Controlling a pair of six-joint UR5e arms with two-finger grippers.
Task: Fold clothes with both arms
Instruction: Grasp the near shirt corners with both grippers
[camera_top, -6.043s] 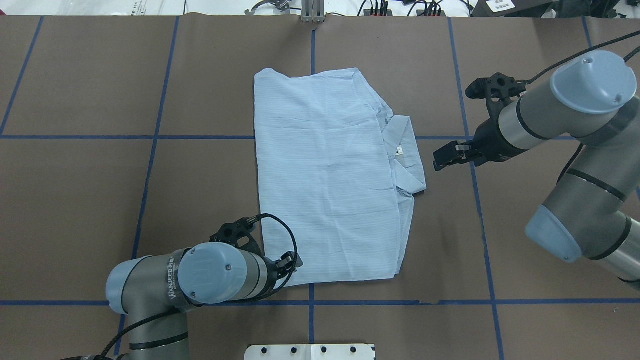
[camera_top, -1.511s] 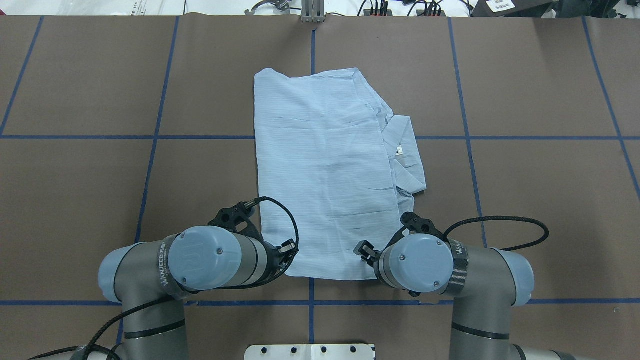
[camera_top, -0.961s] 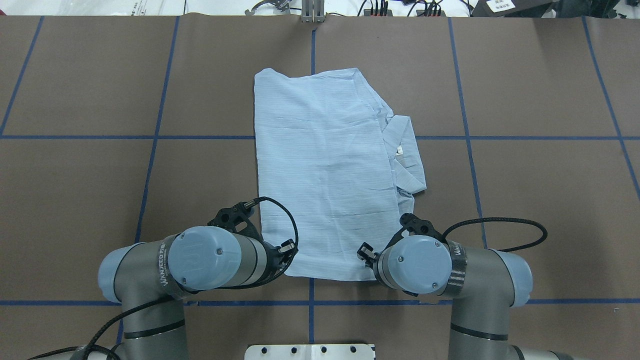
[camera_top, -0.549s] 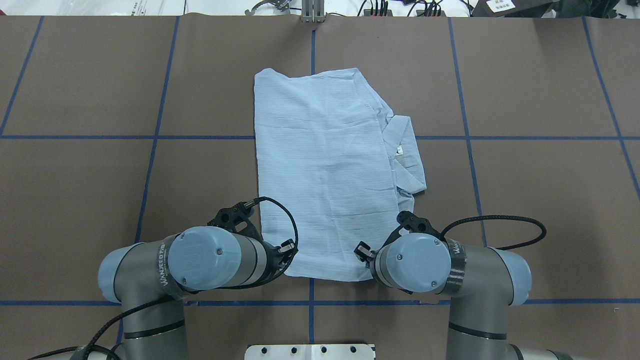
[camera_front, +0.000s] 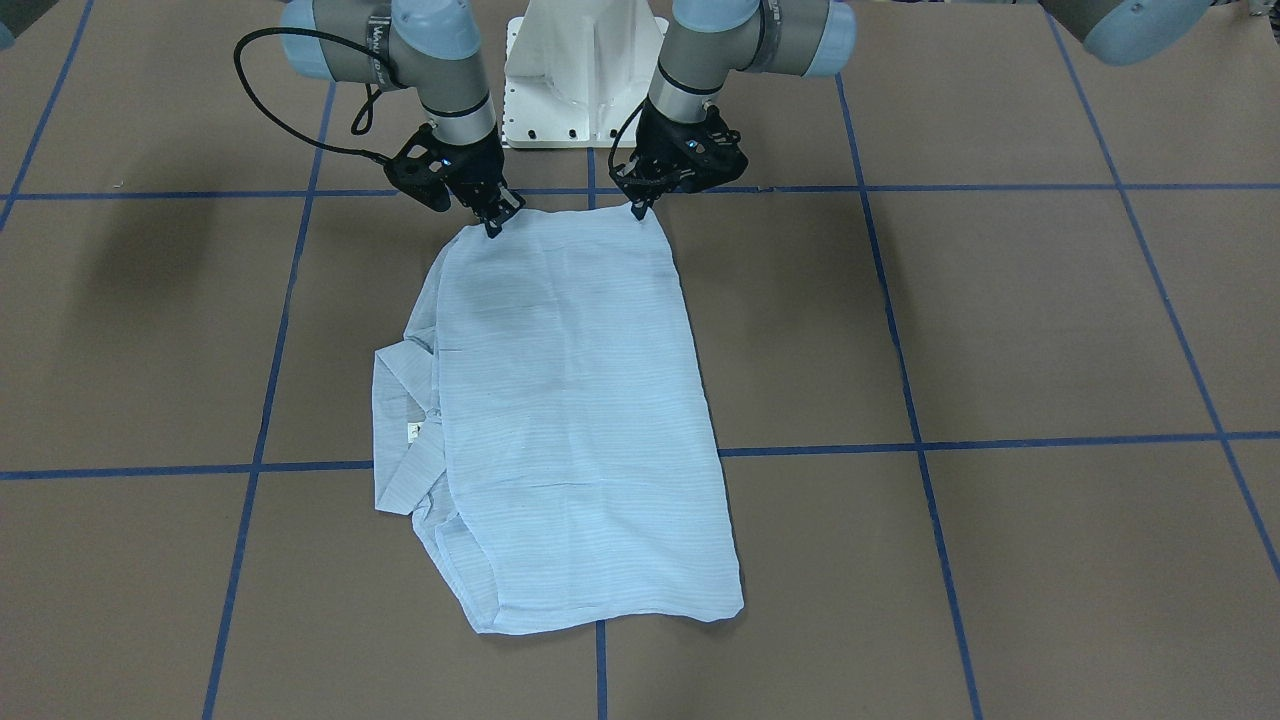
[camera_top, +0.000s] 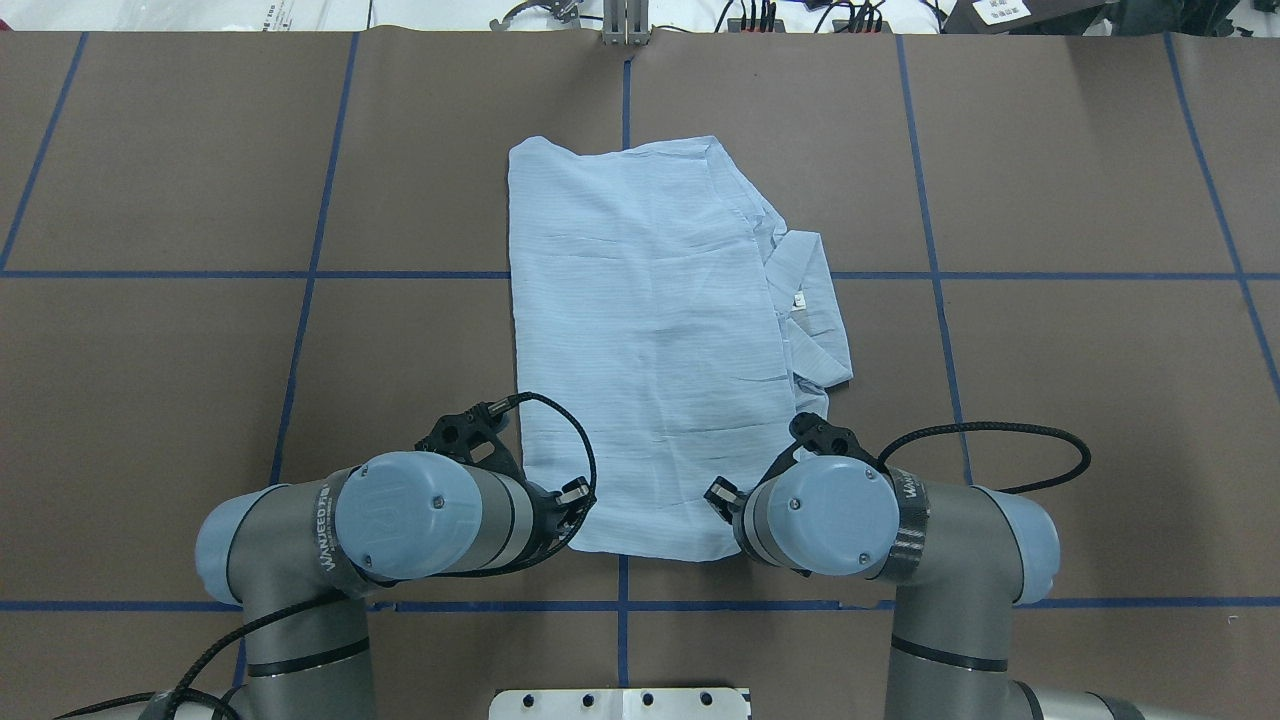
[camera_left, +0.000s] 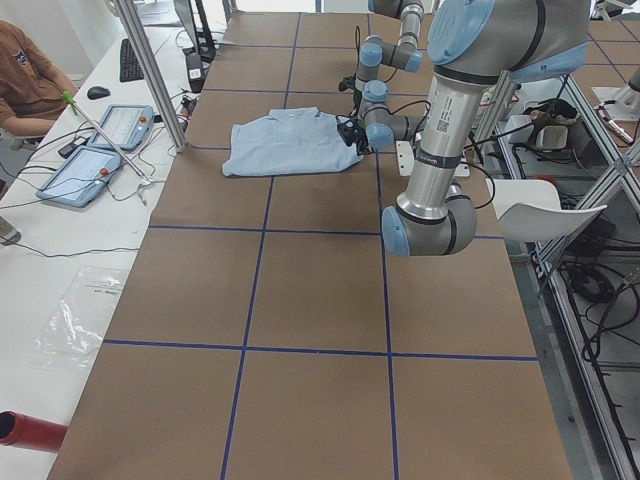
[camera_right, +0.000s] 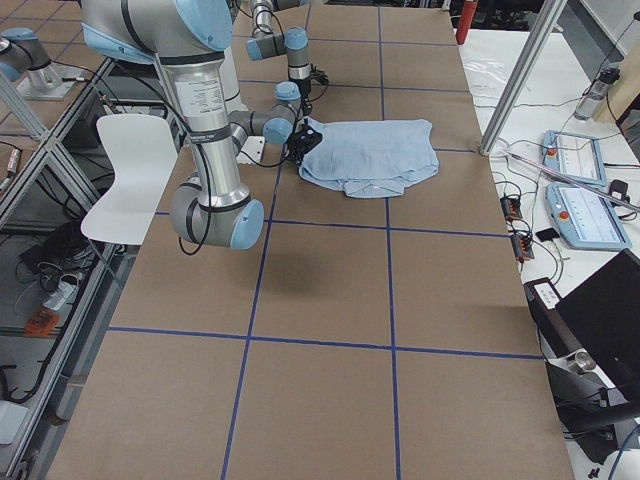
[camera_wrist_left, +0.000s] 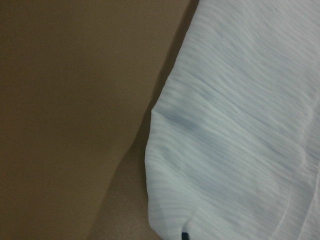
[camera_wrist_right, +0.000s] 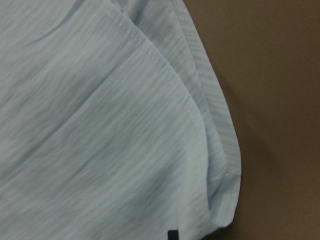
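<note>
The light blue striped shirt lies folded into a long rectangle on the brown table, its collar sticking out on my right side. It also shows in the overhead view. My left gripper is shut on the shirt's near left corner. My right gripper is shut on the near right corner. Both corners sit slightly raised off the table. In the overhead view the wrists hide the fingertips. Each wrist view shows only cloth and bare table.
The white pedestal base stands just behind the grippers. Blue tape lines cross the brown table. In the exterior left view a metal pole, tablets and a seated person are beyond the table's far side.
The right arm swung from beside the collar to the near right corner. In the last second that corner and the near hem have barely moved. The left arm stays put.
</note>
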